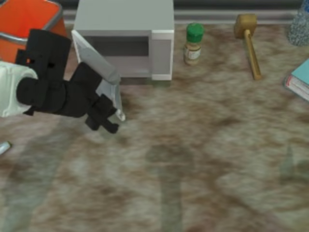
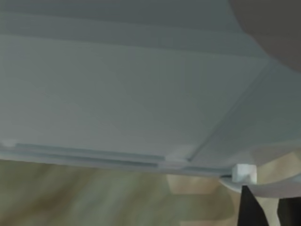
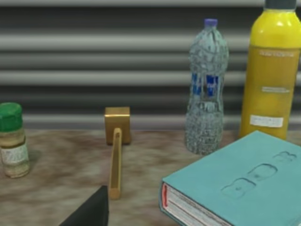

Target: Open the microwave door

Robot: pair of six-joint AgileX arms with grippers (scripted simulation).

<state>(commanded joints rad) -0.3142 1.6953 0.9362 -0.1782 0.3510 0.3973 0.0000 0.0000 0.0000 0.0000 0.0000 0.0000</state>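
Microwave [image 1: 126, 21] is sitting at the far left of the desk [image 1: 203, 164], just right of an orange bin [image 1: 29, 24]. Its door [image 1: 96, 60] is standing partly open, swung out toward the near left, cavity exposed.

Left hand [image 1: 107, 115] is placed at the door's free near edge, by the handle [image 1: 117, 99]. Whether its fingers are closed on the handle cannot be told; the left wrist view is filled by the door panel.

Right hand is not in the top view; only a dark tip is showing in the right wrist view, facing a mallet [image 3: 115, 155], book [image 3: 235, 188] and bottles.

Judgement: the swing is being done, not finished. The pull should be curved around the hinge at the far left, not straight. Contact at the handle should be kept. The bin is not being approached by the arm.
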